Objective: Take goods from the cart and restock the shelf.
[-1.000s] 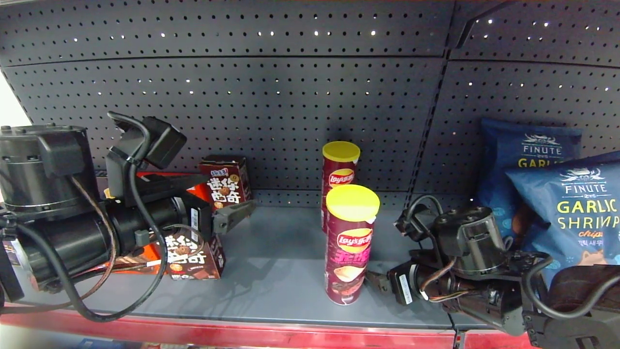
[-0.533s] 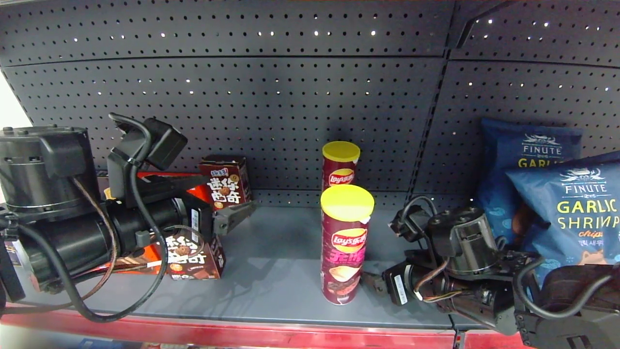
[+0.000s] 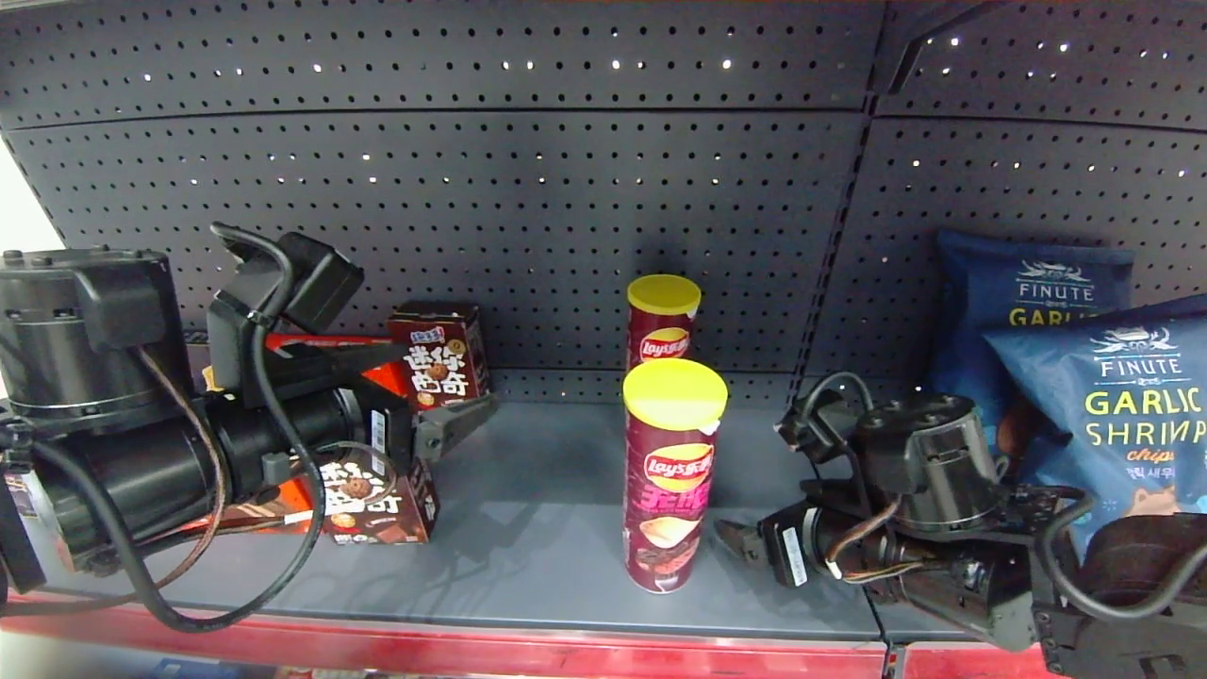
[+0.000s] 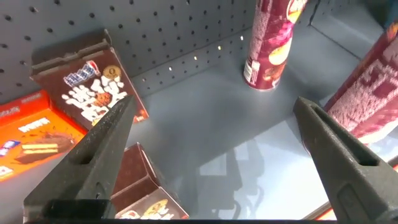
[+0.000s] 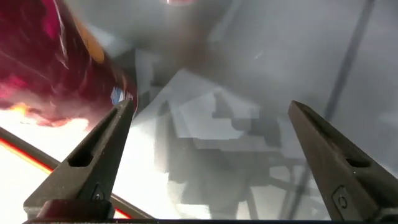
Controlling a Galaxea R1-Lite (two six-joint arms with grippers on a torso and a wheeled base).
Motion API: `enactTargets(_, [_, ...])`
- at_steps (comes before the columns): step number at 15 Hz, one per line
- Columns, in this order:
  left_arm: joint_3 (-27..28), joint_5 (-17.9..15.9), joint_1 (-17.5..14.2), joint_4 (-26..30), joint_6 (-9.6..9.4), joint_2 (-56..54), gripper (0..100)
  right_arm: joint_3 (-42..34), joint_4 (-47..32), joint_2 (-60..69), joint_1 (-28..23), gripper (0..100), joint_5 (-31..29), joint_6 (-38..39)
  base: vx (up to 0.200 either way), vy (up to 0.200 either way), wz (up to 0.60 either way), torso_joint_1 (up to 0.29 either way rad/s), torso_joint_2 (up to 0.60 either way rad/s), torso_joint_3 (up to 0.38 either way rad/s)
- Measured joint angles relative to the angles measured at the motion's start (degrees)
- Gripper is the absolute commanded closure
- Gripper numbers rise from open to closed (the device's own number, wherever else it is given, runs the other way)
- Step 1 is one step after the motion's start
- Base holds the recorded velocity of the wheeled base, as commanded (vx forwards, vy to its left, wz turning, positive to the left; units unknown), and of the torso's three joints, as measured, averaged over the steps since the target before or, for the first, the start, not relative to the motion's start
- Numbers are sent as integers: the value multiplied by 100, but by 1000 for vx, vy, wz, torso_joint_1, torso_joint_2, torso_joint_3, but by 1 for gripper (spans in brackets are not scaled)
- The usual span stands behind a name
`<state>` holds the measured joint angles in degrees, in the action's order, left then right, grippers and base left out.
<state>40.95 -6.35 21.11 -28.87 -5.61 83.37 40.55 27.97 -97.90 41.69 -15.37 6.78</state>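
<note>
A maroon chip can (image 3: 673, 471) with a yellow lid stands upright near the front of the grey shelf (image 3: 537, 528); a second like can (image 3: 663, 321) stands behind it. My right gripper (image 3: 731, 539) is low on the shelf just right of the front can, open and apart from it. In the right wrist view the gripper (image 5: 210, 106) has nothing between its fingers, and the can (image 5: 56, 68) lies off to one side. My left gripper (image 3: 443, 377) hovers open over the cookie boxes. Its wrist view shows the gripper (image 4: 212, 106) and both cans (image 4: 273, 43) (image 4: 367, 87).
Brown cookie boxes (image 3: 438, 354) (image 3: 377, 500) and a flat orange box (image 4: 31, 137) fill the shelf's left side. Blue chip bags (image 3: 1113, 405) lean at the right. A pegboard wall (image 3: 566, 189) closes the back. A red lip (image 3: 471, 646) runs along the front edge.
The front can shifted slightly left and now stands still. My right arm has drawn back a little to the right, away from the can. The left arm has not moved.
</note>
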Motion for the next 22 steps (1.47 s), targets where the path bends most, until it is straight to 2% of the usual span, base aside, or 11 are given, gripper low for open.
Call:
enactTargets(3, [69, 23, -6, 0, 4, -399, 0, -48, -27, 733, -77, 0, -37, 26, 0, 0, 0, 0, 0, 0])
enactTargets(6, [-335, 33, -108, 5, 13, -1254, 0, -406, -30, 1786, -200, 0, -101, 24, 0, 0, 0, 0, 0, 0])
enactTargets(8, [-923, 15, -452, 32, 57, -2110, 0, -948, -29, 2630, -528, 0, -99, 9, 0, 0, 0, 0, 0, 0])
enactTargets(10, [-1614, 69, -855, 123, 160, -3071, 0, -1577, -30, 3487, -1098, 0, -79, 0, 0, 0, 0, 0, 0, 0])
enactTargets(12, [-2219, 412, -1114, 623, 216, -4147, 0, -2230, -90, 4413, -1902, 0, -88, 0, 0, 0, 0, 0, 0, 0])
enactTargets(14, [-2566, 798, -1254, 1504, 250, -5176, 0, -2810, -396, 5339, -2544, 0, -101, -9, 0, 0, 0, 0, 0, 0])
enactTargets(18, [-2866, 1270, -1384, 3231, 272, -7007, 0, -3344, -2293, 7489, -3544, 0, -55, -62, 0, 0, 0, 0, 0, 0])
enactTargets(20, [-3037, 1284, -1415, 3335, 250, -7475, 0, -3474, -3045, 8500, -3842, 0, 260, -156, 0, 0, 0, 0, 0, 0])
enactTargets(22, [-3491, 1185, -1423, 3110, 213, -7685, 0, -3567, -3365, 9195, -4059, 0, 1023, -468, 0, 0, 0, 0, 0, 0])
